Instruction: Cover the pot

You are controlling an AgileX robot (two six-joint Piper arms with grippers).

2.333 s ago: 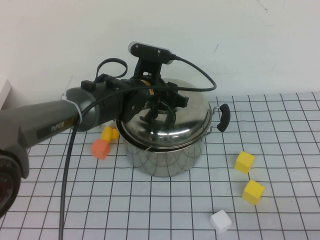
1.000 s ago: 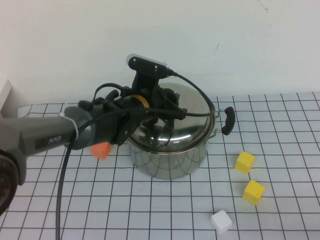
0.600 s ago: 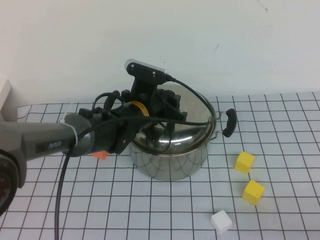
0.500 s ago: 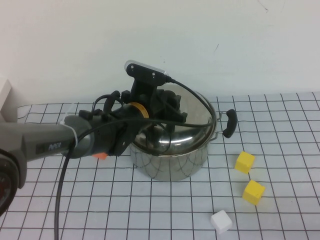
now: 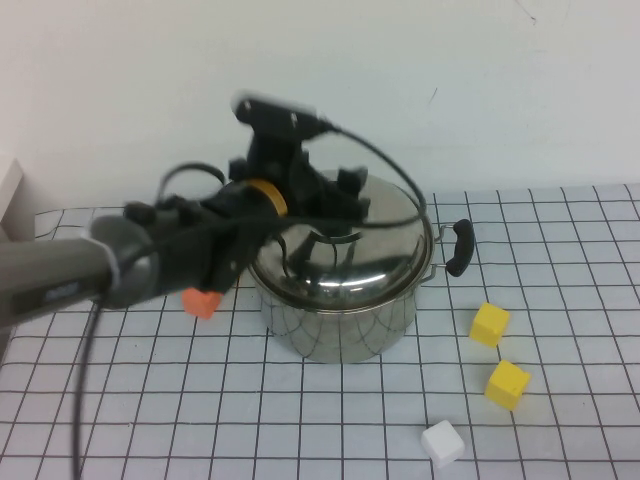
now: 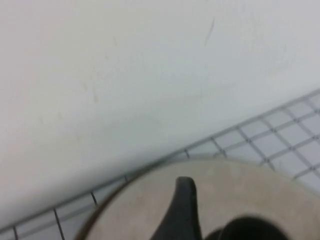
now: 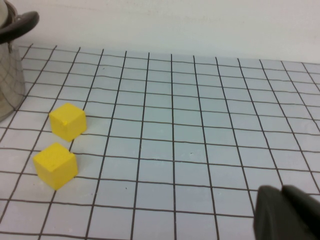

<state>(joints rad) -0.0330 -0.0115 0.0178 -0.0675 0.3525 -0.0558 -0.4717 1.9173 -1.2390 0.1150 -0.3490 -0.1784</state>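
The shiny steel pot [image 5: 340, 318] stands mid-table with one black side handle [image 5: 458, 245] showing on its right. The domed steel lid [image 5: 352, 250] lies level on its rim. My left gripper [image 5: 328, 205] hovers just above the lid's middle, open. In the left wrist view one dark finger [image 6: 185, 200] stands a little apart from the black knob [image 6: 245, 231] on the lid [image 6: 145, 210]. My right gripper [image 7: 286, 214] is shut and empty, low over the grid mat to the right; the pot's wall [image 7: 7, 75] and handle [image 7: 20, 22] show at that view's edge.
Two yellow cubes [image 5: 489, 324] [image 5: 507, 383] and a white cube [image 5: 441, 442] lie right of the pot. An orange cube [image 5: 203, 302] lies to its left under my left arm. The yellow cubes also show in the right wrist view [image 7: 67, 121] [image 7: 55, 165]. A white wall stands behind.
The lid went from tilted on the pot's rim to lying level on it. My left gripper has let go of the knob and is rising up and leftward.
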